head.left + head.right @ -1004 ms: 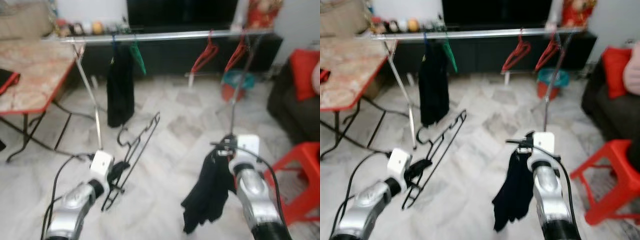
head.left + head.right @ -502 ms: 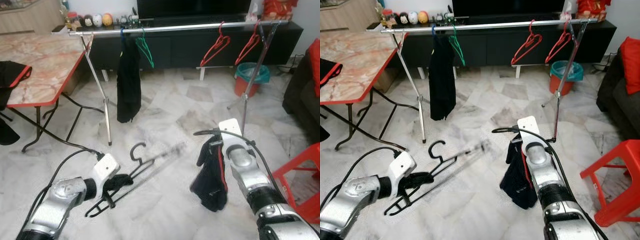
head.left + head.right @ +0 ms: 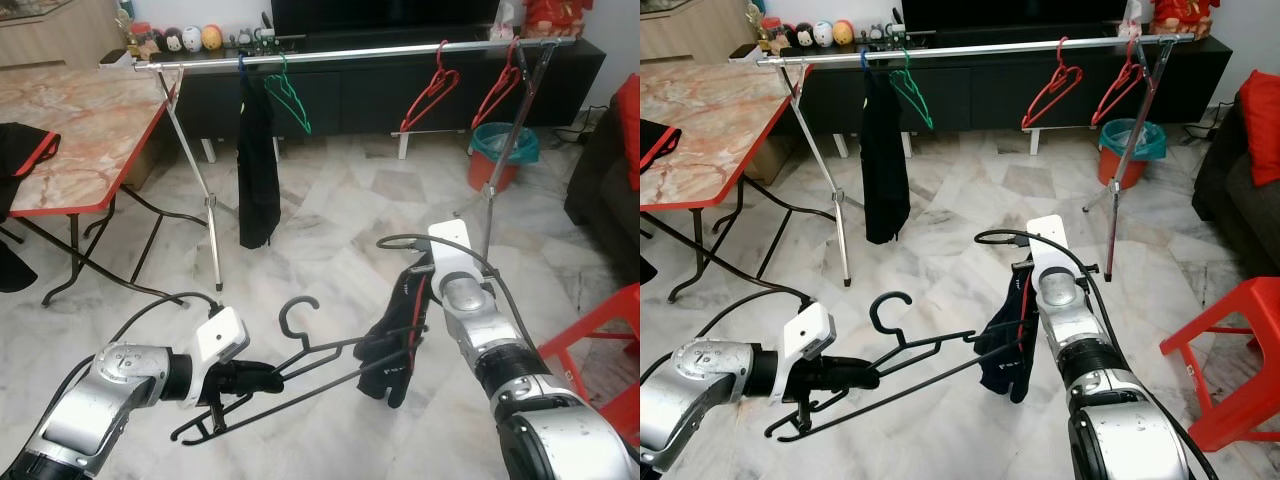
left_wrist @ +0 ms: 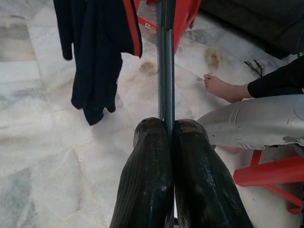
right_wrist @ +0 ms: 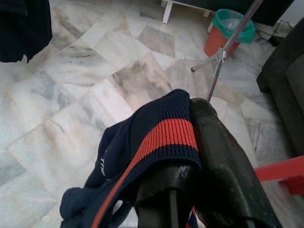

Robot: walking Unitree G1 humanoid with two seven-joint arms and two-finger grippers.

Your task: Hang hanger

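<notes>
Hanger (image 3: 300,355), black wire, is clamped on its upper shoulder arm by the left gripper (image 3: 262,378) at 7 o'clock, hook up, far end reaching the navy garment (image 3: 395,335). Right gripper (image 5: 199,156) at 3 o'clock pinches that garment's red-striped collar. Step judged: threading the garment onto the hanger. Next: slip a hanger shoulder inside the collar, then carry it to the rail (image 3: 350,55) at 12 o'clock.

Head eyes: forward-down over both arms, sharing the clothes rail (image 3: 340,55).
Wrists: close along each gripper's own fingers, floor beyond.
</notes>
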